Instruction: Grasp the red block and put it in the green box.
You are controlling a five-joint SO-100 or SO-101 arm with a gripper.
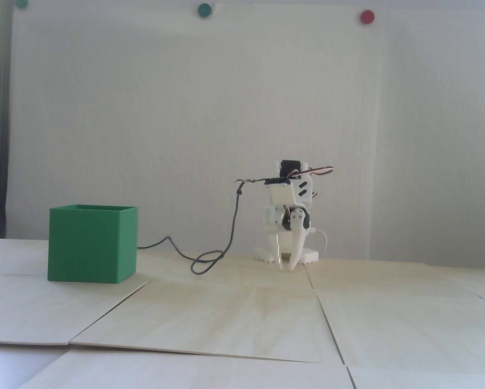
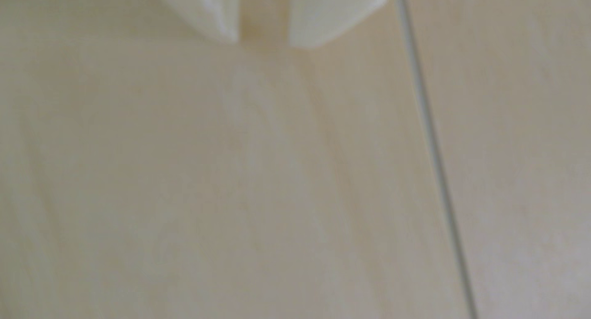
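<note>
The green box (image 1: pixel 91 243) stands on the pale wooden table at the left of the fixed view, its top open. The red block is out of view in both frames. My white arm is folded low over its base at the back centre. Its gripper (image 1: pixel 286 265) points down, tips just above the table, well to the right of the box. In the wrist view the gripper (image 2: pixel 263 41) shows at the top edge as two blurred white fingertips (image 2: pixel 316 22) with a narrow gap. Only bare wood shows between them, so it is shut and empty.
A grey cable (image 1: pixel 208 261) runs from the arm and loops on the table between box and base. A white cable (image 1: pixel 325 243) curves behind the base. Seams (image 2: pixel 431 146) divide the wooden panels. Green and red dots (image 1: pixel 367 16) sit high on the wall.
</note>
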